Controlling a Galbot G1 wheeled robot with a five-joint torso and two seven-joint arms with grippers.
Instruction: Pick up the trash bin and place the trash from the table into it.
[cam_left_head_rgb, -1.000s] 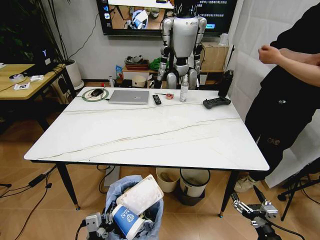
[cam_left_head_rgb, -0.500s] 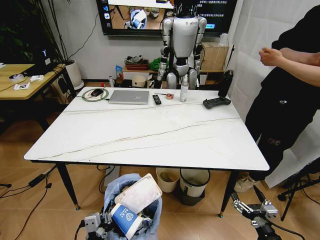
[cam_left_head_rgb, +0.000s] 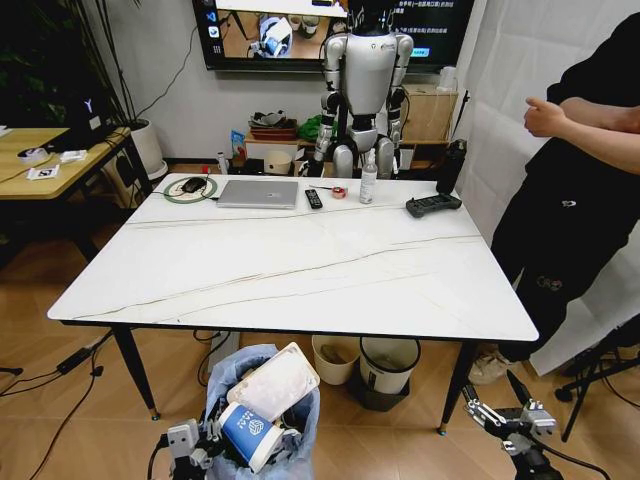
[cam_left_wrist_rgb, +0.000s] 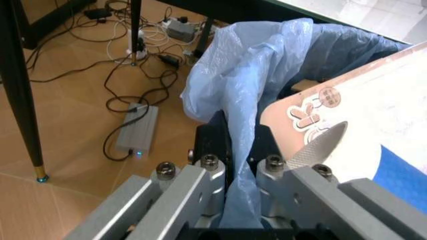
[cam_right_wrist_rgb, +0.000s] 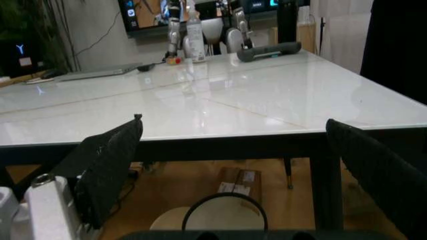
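- My left claw (cam_left_wrist_rgb: 235, 172) is clamped on the blue bag rim of the trash bin (cam_left_head_rgb: 262, 408), bottom centre-left of head frame, below the desk (cam_left_head_rgb: 300, 262) front edge.
- Bin holds trash (cam_left_head_rgb: 272, 384): white pack, blue-white cup.
- My right claw (cam_left_head_rgb: 497, 417) spread wide, lower right, holding nothing.

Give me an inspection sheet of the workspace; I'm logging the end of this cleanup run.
Surface: white table, no litter on it.
Job's things: trash bin with blue bag in front of the table, stuffed with a paper cup and a white pack.
Clutter: laptop, remote, spray bottle, controller along the far edge.
Grippers: left gripper clamped on the bin's bag rim; right gripper open, low beside the table's near right corner.
Cables: power strip and cords on the floor under the table.
Surroundings: two other bins under the table; a person standing at right.
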